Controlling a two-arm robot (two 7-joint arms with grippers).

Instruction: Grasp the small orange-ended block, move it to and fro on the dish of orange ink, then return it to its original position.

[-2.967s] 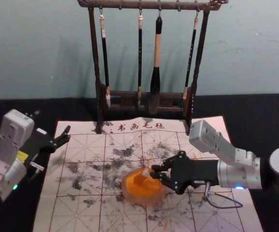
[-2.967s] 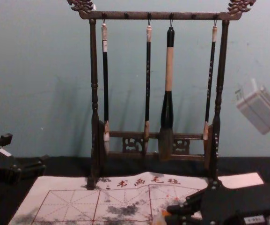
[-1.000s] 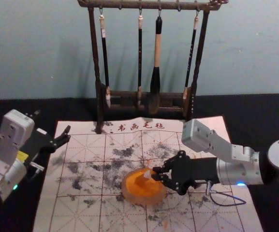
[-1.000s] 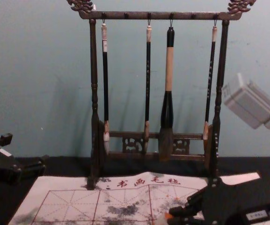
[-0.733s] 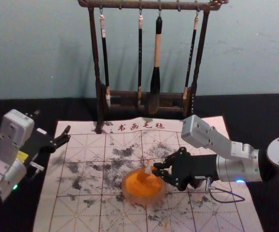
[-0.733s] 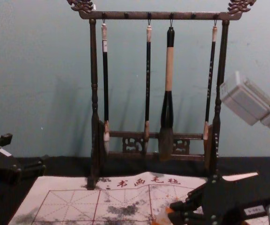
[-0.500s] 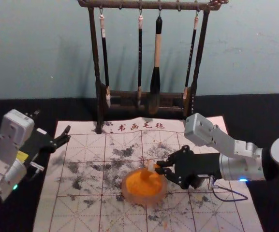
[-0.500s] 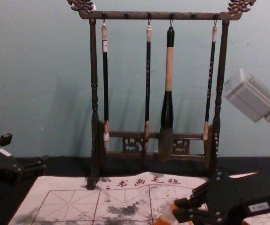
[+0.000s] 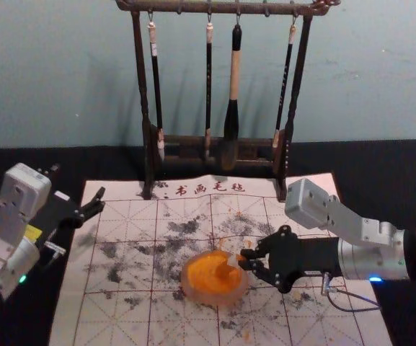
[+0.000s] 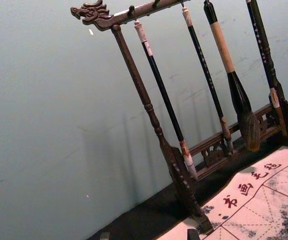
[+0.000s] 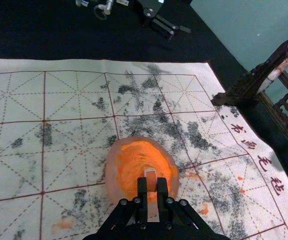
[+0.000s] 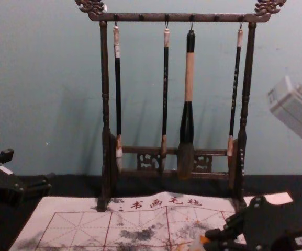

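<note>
While right gripper [image 9: 244,259] fingers pinch block [image 11: 151,180] at dish [image 9: 189,290], round in head view; left gripper [image 9: 78,182] aside, spread

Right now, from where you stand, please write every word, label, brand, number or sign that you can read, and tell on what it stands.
"书画毛毡": in dark red, along the far edge of the felt mat.
Too small to read: the writing down the second brush from the left and the rightmost brush.
Too small to read: the white labels on the leftmost brush, the left end effector and the right end effector.
</note>
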